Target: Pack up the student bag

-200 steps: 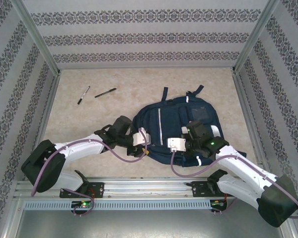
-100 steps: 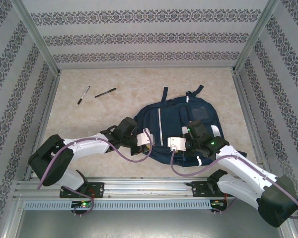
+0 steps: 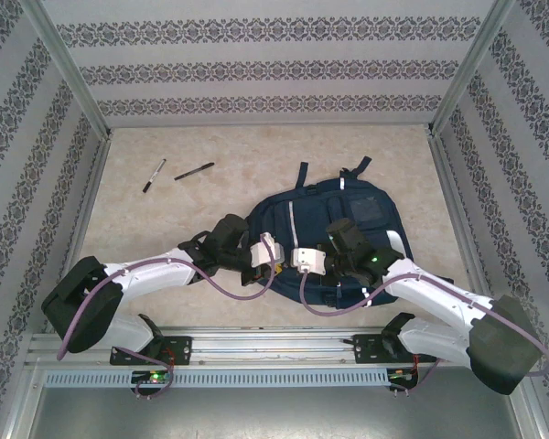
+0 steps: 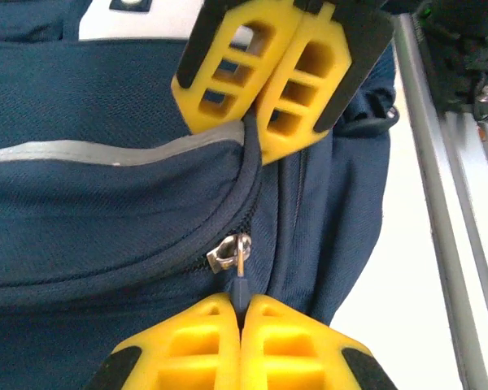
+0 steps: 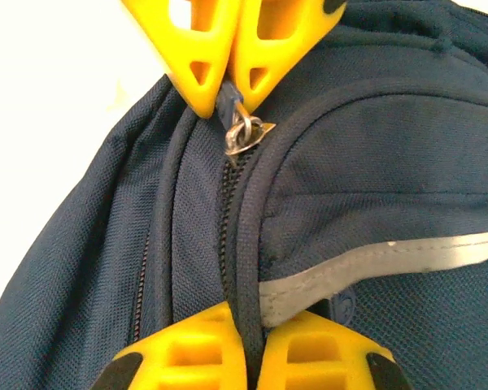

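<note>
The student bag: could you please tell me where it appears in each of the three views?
Top external: the student bag lies right of centre, toward the near edge of the table.
Left wrist: the bag spans left and centre, with pale table to its right.
Right wrist: the bag spans centre and right, with table at upper left.
Shared landmark: the bag's pale grey stripe.

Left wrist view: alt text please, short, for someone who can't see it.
The left gripper, yellow fingers at the bottom of the frame, is shut on the zipper pull of the navy student bag. At the top, the right gripper is shut on the bag's piped seam beside the zip. Pale table shows to the right.
</note>
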Motion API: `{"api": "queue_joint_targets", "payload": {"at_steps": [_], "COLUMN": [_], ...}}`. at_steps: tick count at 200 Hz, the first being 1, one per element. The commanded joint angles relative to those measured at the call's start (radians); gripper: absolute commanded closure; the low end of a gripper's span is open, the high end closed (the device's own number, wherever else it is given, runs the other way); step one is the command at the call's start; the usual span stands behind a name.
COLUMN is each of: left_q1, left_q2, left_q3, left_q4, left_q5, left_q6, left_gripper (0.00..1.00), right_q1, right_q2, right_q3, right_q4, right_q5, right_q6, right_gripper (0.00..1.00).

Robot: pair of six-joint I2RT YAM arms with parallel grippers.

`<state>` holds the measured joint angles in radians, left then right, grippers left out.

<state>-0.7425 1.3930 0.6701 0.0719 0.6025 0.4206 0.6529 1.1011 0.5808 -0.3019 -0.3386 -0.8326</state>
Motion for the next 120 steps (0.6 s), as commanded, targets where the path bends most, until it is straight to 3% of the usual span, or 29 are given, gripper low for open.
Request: {"api": "queue_joint_targets", "payload": {"at_steps": [1,14,30,42,48,57,62,94,113,120], "left_q1": [0.031,0.137,0.291,0.333,0.329,0.297,0.270,0.075,0.021,0.015], "left_q2": [-0.089,-0.134,-0.173,-0.168,-0.157,-0.138,-0.133,-0.103,-0.097,-0.100], "left_q3": [0.040,0.030,-0.041,-0.059,-0.056,-0.049,-0.050,-0.069,-0.079,-0.080], "left_q4": [-0.148,-0.195,-0.106,-0.057,-0.051,-0.034,-0.013,0.123,0.157,0.152], "left_q5": [-0.221,-0.241,-0.125,-0.067,-0.026,0.032,0.038,0.042,0.067,0.069], "left_q6": [0.014,0.052,0.035,0.025,0.038,0.036,0.027,-0.056,-0.068,-0.064], "left_gripper": [1.00,1.00,1.00,1.00,1.00,1.00,1.00,1.00,1.00,0.92], "right_q1": [-0.004,-0.013,-0.014,-0.010,-0.006,0.003,0.005,0.017,0.062,0.073], "right_q2": [0.000,-0.039,-0.105,-0.135,-0.144,-0.153,-0.161,-0.170,-0.161,-0.156], "right_q3": [0.055,0.047,0.030,0.011,0.001,-0.014,-0.015,0.061,0.073,0.070], "right_q4": [-0.141,-0.230,-0.290,-0.303,-0.289,-0.224,-0.180,-0.026,0.006,0.009], "right_q5": [0.090,0.109,0.101,0.102,0.116,0.132,0.126,-0.145,-0.123,-0.086], "right_q6": [-0.143,-0.260,-0.386,-0.477,-0.498,-0.461,-0.401,0.075,0.143,0.135], "right_gripper": [1.00,1.00,1.00,1.00,0.98,0.68,0.59,0.46,0.43,0.43]}}
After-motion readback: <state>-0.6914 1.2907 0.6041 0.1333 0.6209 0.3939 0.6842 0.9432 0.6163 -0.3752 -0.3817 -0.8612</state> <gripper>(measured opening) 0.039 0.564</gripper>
